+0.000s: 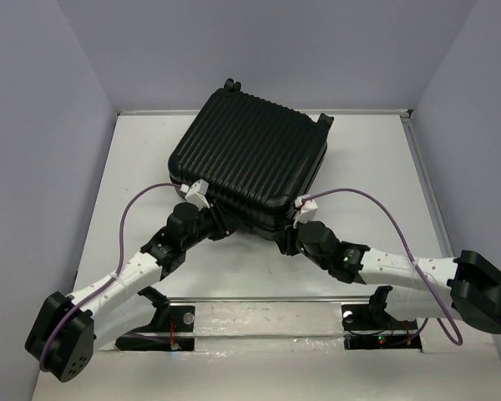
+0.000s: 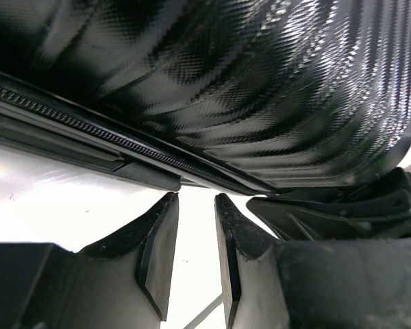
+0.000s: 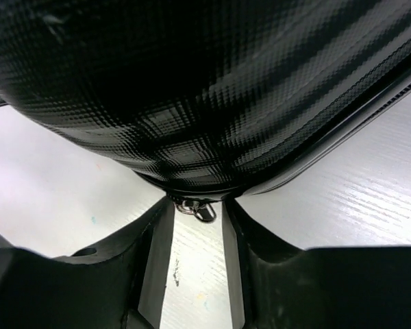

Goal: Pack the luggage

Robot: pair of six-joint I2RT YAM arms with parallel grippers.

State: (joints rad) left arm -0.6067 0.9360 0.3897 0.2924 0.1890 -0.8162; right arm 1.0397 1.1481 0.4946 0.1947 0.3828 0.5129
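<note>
The luggage [image 1: 250,159] is a black ribbed hard-shell suitcase lying closed and flat on the white table, wheels at its far edge. My left gripper [image 1: 215,224] is at the middle of its near side. In the left wrist view the fingers [image 2: 195,200] stand open just below the zipper seam [image 2: 89,127], with only table between them. My right gripper [image 1: 285,236] is at the near right corner. It is open in the right wrist view [image 3: 198,203], with a small metal zipper pull [image 3: 200,210] hanging between the fingertips, and neither finger visibly touches it. The shell [image 3: 192,89] fills the view above.
Grey walls [image 1: 50,100] enclose the table on the left, right and back. Purple cables [image 1: 134,209] loop off both arms. The arm bases and a rail [image 1: 259,313] sit along the near edge. A dark ribbed part [image 2: 342,205] lies right of my left fingers.
</note>
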